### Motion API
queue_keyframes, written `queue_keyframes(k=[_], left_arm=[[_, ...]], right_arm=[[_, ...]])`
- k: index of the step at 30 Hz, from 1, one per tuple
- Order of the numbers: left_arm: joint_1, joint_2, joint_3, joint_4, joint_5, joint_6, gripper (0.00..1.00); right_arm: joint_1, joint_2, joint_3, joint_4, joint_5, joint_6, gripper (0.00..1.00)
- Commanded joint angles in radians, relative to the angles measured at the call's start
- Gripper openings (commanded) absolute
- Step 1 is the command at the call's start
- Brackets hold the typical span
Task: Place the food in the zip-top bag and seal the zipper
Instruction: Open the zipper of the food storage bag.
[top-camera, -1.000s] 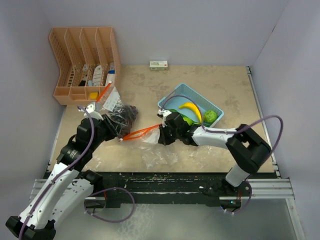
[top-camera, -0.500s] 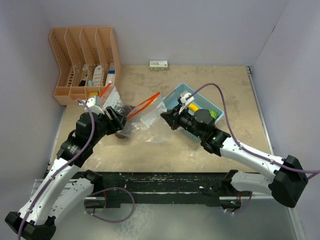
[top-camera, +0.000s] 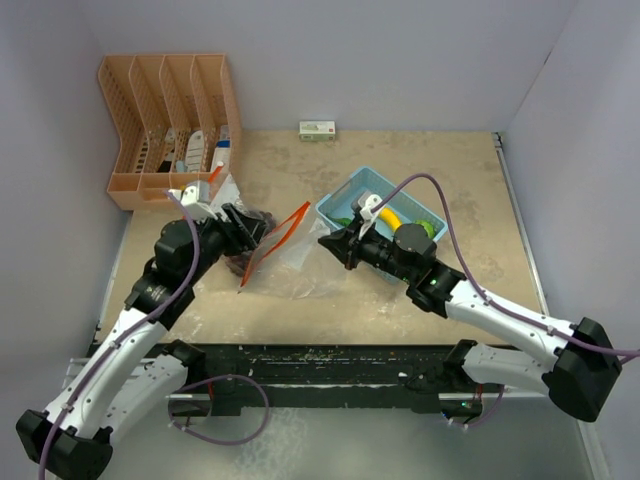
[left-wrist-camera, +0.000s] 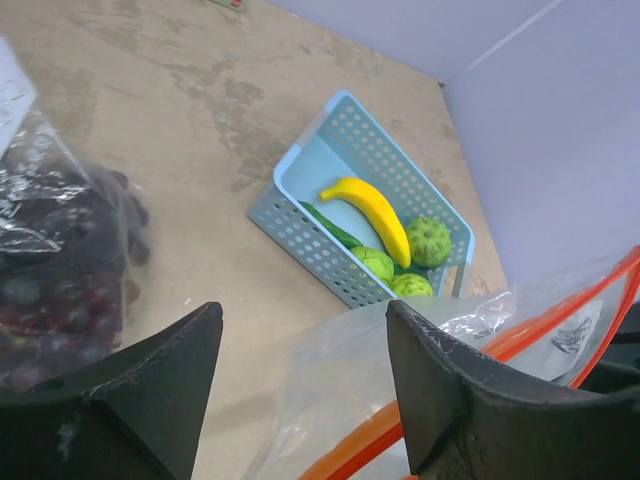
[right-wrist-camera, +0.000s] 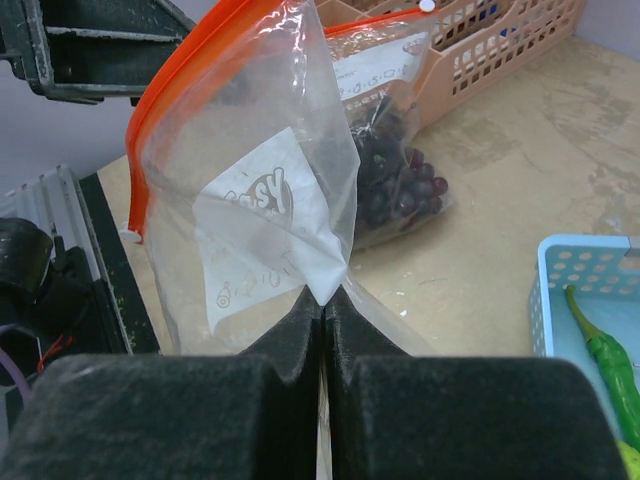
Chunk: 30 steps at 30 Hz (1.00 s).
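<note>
My right gripper (top-camera: 330, 243) (right-wrist-camera: 325, 300) is shut on a fold of the clear zip-top bag (top-camera: 290, 255) (right-wrist-camera: 260, 200) and holds it up, its orange zipper on the side toward my left arm. My left gripper (top-camera: 250, 226) (left-wrist-camera: 300, 320) is open, with the bag's zipper edge (left-wrist-camera: 350, 410) low between its jaws. The dark grape bunch (top-camera: 262, 216) (left-wrist-camera: 50, 290) (right-wrist-camera: 395, 180) lies in a second clear bag beside my left gripper. The banana (top-camera: 388, 216) (left-wrist-camera: 375, 212), the bumpy green fruits (top-camera: 425, 228) (left-wrist-camera: 430, 240) and the long green vegetable (left-wrist-camera: 330, 228) (right-wrist-camera: 605, 365) lie in the light-blue basket (top-camera: 332, 206) (left-wrist-camera: 320, 260).
An orange file organizer (top-camera: 165, 120) stands at the back left. A small box (top-camera: 317, 128) lies against the back wall. Walls close in the table on the left, back and right.
My right gripper lifted the bag off the table and now holds it up. My left gripper moved right toward the bag's zipper, which now hangs steeper.
</note>
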<state>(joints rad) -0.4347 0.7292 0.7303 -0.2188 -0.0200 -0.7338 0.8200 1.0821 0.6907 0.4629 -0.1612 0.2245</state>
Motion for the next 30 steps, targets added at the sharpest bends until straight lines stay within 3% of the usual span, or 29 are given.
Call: queue_keyframes(k=[1, 17, 21, 25, 30], left_arm=[[-0.003, -0.018, -0.052, 0.199, 0.163, 0.085, 0.69], [-0.003, -0.356, -0.238, 0.381, 0.268, 0.257, 0.68], [-0.004, -0.336, -0.223, 0.336, 0.277, 0.294, 0.66], [-0.003, -0.268, -0.217, 0.396, 0.385, 0.304, 0.63], [-0.004, -0.243, -0.223, 0.418, 0.419, 0.302, 0.62]], right_arm=[[0.004, -0.005, 0.013, 0.05, -0.055, -0.027, 0.0], [0.004, -0.015, 0.034, 0.026, -0.102, -0.036, 0.0], [0.004, -0.017, 0.051, 0.024, -0.137, -0.037, 0.0], [0.004, -0.019, 0.07, 0.0, -0.174, -0.038, 0.0], [0.004, -0.027, 0.082, -0.019, -0.197, -0.038, 0.0]])
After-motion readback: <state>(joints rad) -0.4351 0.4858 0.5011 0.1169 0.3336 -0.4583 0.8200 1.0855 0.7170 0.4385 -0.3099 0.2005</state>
